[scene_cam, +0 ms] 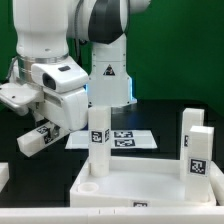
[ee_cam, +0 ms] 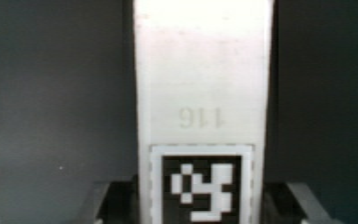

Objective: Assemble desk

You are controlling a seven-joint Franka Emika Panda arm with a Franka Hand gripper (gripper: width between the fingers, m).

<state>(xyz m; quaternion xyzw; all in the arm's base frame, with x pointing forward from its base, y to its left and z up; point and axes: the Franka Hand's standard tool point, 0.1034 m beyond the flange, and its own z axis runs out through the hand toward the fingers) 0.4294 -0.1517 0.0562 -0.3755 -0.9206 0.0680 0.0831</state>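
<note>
Between the two dark fingers of the robot's pincer sits a long, square-sided white plastic leg, smooth and matte, with a black-and-white square tag printed near the held end and the faint raised digits "116" moulded above it. The wrist view shows the fingers pressed against opposite sides of this leg, so the pincer is pinching it. In the exterior view the same pincer hangs low on the exterior view's left, and the held leg slants out of it, tilted and clear of the dark table.

Towards the middle of that view lies the wide, flat, rectangular white plastic tabletop panel of the desk, with a low raised rim and rounded corners. Three more chunky white legs stand upright on it: one near its far corner on the exterior view's left, two towards the exterior view's right. Each bears a square tag. That makes four legs in view: one held, three standing.

Behind the panel, flat on the table, is the thin white marker board with its printed tags, partly hidden by the nearer upright leg. The big, glossy white robot arm with black joints rises in front of a green backdrop.
</note>
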